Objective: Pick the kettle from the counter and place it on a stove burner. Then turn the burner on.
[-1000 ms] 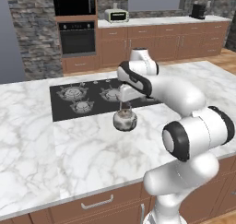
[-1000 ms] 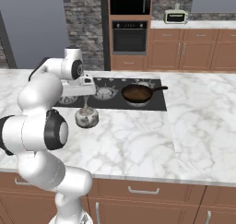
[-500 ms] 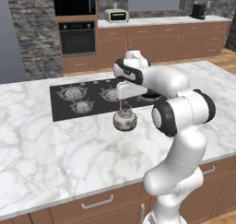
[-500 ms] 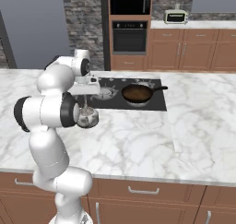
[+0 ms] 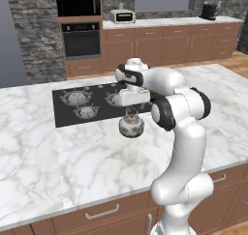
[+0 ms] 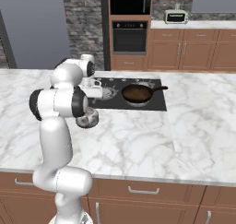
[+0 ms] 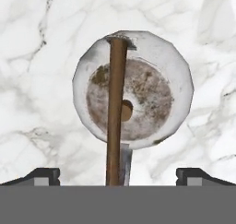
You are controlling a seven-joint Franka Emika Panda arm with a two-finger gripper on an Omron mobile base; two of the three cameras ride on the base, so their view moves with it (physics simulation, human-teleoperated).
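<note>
The kettle [image 5: 131, 126] sits upright on the white marble counter [image 5: 97, 166], just on the near side of the black cooktop [image 5: 82, 113] and not on it, so the pick has not been made. In the hand view the kettle [image 7: 132, 89] lies straight below the camera, its round body a little above the middle of the picture, the lid knob at its centre and the brown arched handle [image 7: 115, 112] running as a long bar up and down the view. That bar is the line the grasp turns on: the two dark finger tips of the gripper [image 7: 123, 176] stand at either side of the bottom edge, spread wide apart and holding nothing, so the handle's long axis runs across the line between them and passes through the gap. From the left base view the gripper [image 5: 131, 109] hangs directly over the kettle, close above its handle. My reading is that the coming move is a straight descent, no turn of the wrist needed, then a closing on the handle. The burners [image 5: 86, 111] lie just beyond, on the far side, a short carry away.
</note>
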